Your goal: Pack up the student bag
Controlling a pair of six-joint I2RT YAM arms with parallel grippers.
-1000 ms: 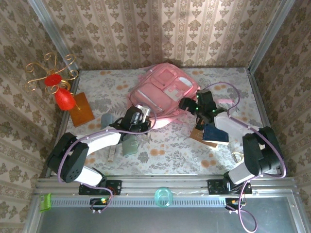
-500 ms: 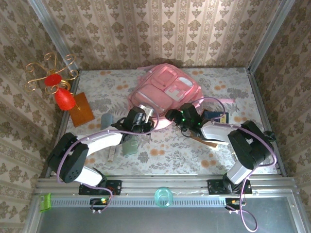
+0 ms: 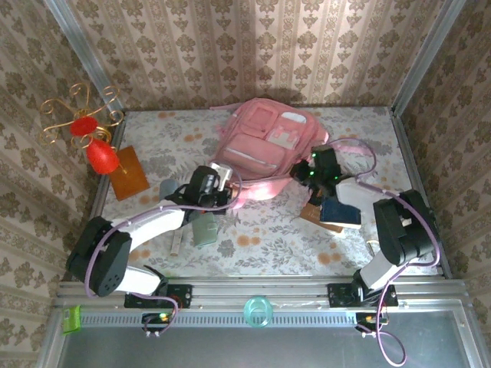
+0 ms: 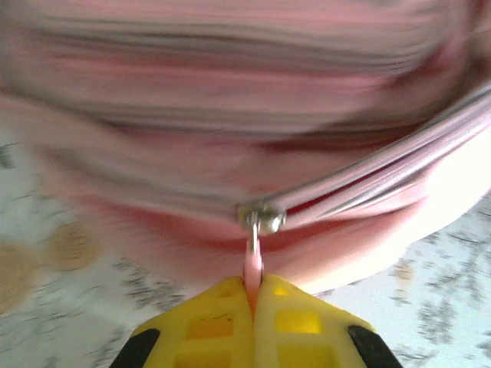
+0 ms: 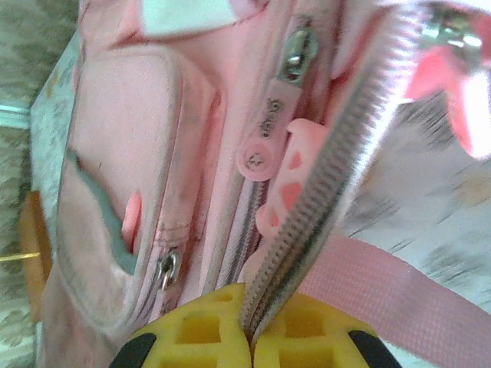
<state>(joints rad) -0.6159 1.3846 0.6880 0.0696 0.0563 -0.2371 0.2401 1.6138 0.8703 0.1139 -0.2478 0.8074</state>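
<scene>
The student bag (image 3: 265,142) is a large pink backpack lying in the middle of the table with its front pockets facing up. My left gripper (image 3: 229,192) is at its near left edge, shut on a pink zipper pull (image 4: 252,264) that hangs from a metal slider (image 4: 261,221). At the bag's right side, my right gripper (image 3: 298,173) is shut on the open zipper edge (image 5: 322,192), and the toothed tape runs up from between its yellow fingers (image 5: 199,330). A pink strap (image 5: 391,284) lies beside that gripper.
A dark blue notebook (image 3: 341,211) on a brown pad lies right of the bag, under the right arm. Grey-green items (image 3: 204,228) lie under the left arm. An orange board (image 3: 127,173) and a red and gold ornament (image 3: 90,138) stand at the far left. A teal cup (image 3: 258,310) sits on the front rail.
The right gripper swung left, came back to the bag's right side and shut on the zipper edge. The bag turned and shifted right. The left gripper kept hold of the pull.
</scene>
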